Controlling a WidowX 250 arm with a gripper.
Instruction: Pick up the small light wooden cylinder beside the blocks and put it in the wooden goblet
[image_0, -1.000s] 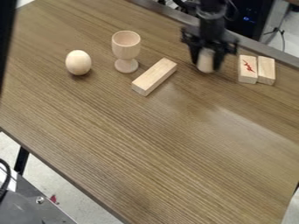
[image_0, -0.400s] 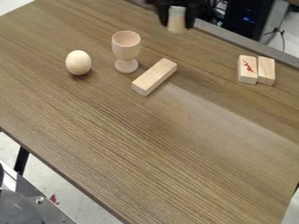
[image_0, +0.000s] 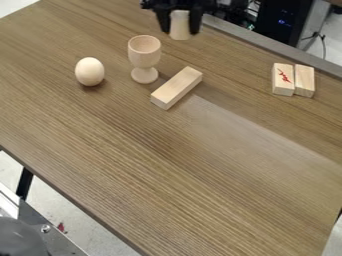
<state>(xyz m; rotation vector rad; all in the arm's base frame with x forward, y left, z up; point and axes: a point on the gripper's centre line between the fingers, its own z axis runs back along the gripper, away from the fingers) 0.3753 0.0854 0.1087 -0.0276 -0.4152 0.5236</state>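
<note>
Piece (image_0: 180, 22), upper centre of frame, pale, roughly upright. Risk: weak or off-centre pinch could let it slip; if I swing low, I could tip the cup (image_0: 144, 54), tall on a narrow foot, or roll the egg (image_0: 89, 71), upper left. Claw (image_0: 179, 31): fingers parted just the piece's width, clamped on its sides.

Near tabletop (image_0: 190, 182) is open; goblet (image_0: 144, 56), egg (image_0: 89, 71), long block (image_0: 176, 88) obstruct beyond.
</note>
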